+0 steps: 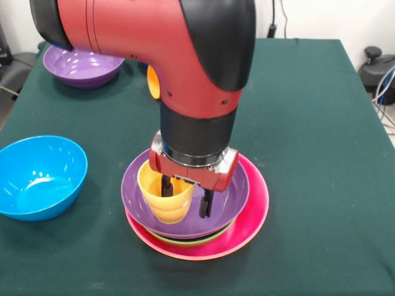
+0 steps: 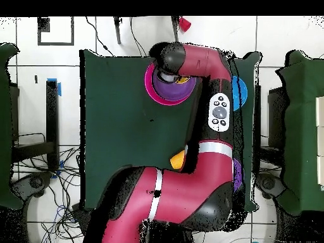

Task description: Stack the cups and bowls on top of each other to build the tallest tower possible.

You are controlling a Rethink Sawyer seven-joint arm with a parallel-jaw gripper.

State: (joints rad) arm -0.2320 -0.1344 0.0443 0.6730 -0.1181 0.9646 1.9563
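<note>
1. Nearest us, lower centre of the front view, the tower sits on the bench: a pink bowl outermost, a green rim showing, a purple bowl on top.
2. The hand is down in that bowl, one finger inside the yellow cup, the other outside. We judge it open around the cup's wall.
3. We take this for placing the cup; next, lift straight up.
4. At left, a blue bowl; upper left, another purple bowl; an orange cup peeks behind the arm.
5. We can read no writing or brand.
</note>
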